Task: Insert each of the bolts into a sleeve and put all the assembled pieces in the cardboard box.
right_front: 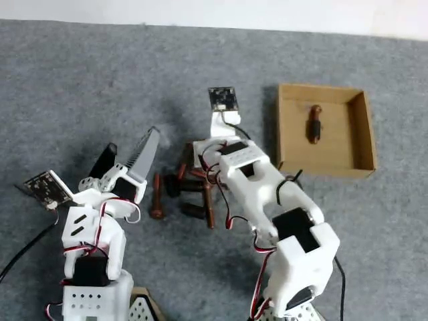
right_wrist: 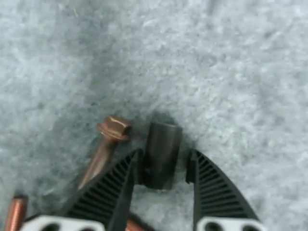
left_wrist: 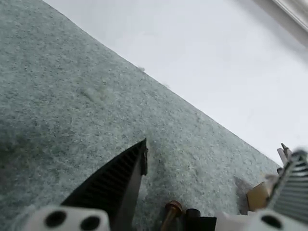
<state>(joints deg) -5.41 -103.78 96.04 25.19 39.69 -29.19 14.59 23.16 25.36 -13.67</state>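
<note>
Sleeve (right_wrist: 162, 144) | lies on bench (right_wrist: 240, 72) beside bolt (right_wrist: 108, 144), between your right tool's (right_wrist: 164, 156) part-open jaws | stiff, smooth metal, likely rolls: pinch mid-barrel | left tool (right_front: 129, 152) wide, empty

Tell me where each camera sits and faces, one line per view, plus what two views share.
High view: fixed above, looking down on the mat, both arms, loose bolts and the cardboard box.
Left wrist view: on the left arm, looking low across the mat; open jaws at its edges.
Right wrist view: on the right arm, looking down at a sleeve between its open jaws.
Shared: high and right wrist views show bolts.
</note>
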